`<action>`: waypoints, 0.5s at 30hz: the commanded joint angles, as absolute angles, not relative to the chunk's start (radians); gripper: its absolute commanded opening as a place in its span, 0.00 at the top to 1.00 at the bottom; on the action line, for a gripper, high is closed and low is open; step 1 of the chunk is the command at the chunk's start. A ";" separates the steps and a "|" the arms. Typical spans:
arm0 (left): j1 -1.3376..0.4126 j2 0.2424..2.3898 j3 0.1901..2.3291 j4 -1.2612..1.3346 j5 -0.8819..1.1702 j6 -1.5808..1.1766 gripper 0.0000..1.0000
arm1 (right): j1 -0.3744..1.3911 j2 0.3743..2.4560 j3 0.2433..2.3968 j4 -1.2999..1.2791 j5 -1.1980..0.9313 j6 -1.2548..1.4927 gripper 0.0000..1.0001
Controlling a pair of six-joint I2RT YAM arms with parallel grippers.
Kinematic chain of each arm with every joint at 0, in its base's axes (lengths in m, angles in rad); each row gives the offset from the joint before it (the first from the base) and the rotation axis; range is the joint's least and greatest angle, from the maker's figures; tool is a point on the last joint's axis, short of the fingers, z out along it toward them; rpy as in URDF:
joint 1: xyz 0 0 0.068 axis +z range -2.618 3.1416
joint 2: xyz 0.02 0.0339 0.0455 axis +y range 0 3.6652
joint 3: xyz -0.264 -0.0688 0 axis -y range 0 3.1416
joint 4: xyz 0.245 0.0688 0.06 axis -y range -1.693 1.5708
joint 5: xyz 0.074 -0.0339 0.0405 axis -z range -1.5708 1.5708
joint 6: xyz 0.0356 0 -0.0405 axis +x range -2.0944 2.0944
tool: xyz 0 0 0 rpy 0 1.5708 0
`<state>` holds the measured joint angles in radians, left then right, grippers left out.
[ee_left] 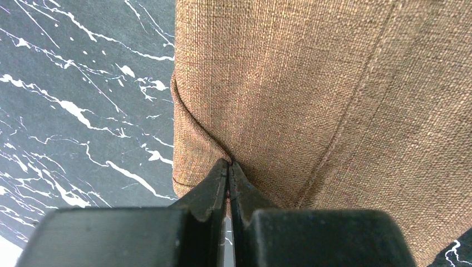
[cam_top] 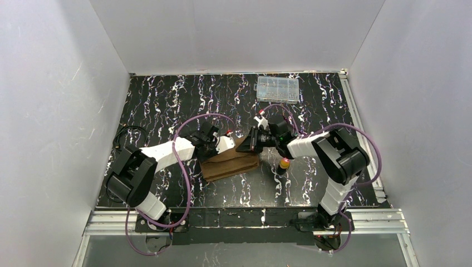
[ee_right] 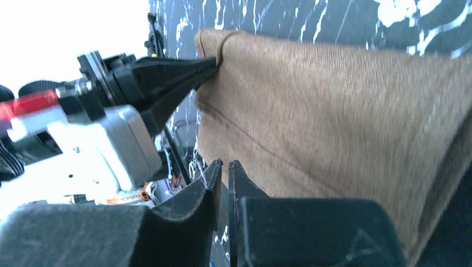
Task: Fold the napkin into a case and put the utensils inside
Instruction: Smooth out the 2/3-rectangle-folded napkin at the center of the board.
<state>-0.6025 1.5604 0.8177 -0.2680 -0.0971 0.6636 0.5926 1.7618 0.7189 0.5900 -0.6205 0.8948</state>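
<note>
The brown napkin (cam_top: 229,162) lies partly folded at the table's middle, its far edge lifted. My left gripper (cam_top: 232,142) is shut on a pinched fold at the napkin's corner (ee_left: 311,94), with the tips at the cloth edge (ee_left: 229,163). My right gripper (cam_top: 249,142) faces it from the right; its jaws stand almost together at the napkin's lower edge (ee_right: 224,162), with the cloth (ee_right: 334,122) spread behind them. The left gripper also shows in the right wrist view (ee_right: 214,60), gripping the upper corner. A bottle with a gold-orange cap stands right of the napkin. The purple-headed utensil is hidden.
A clear plastic compartment box (cam_top: 276,89) sits at the back of the black marbled table (cam_top: 167,105). White walls close in the left, back and right sides. Purple cables loop over both arms.
</note>
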 commanded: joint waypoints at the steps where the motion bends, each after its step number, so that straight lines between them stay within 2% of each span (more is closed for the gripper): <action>1: -0.602 1.558 0.788 -0.357 -0.085 0.665 1.00 | 0.571 1.840 0.836 0.680 -0.649 0.950 0.83; 8: -0.603 1.532 0.780 -0.360 -0.090 0.670 0.99 | 0.542 1.981 0.916 0.568 -0.564 0.888 0.87; 11: -0.603 1.489 0.800 -0.406 -0.071 0.666 0.87 | 0.544 1.995 0.927 0.464 -0.519 0.804 0.89; 15: -0.603 1.416 0.823 -0.460 -0.029 0.680 0.75 | 0.544 1.958 0.918 0.369 -0.476 0.728 0.91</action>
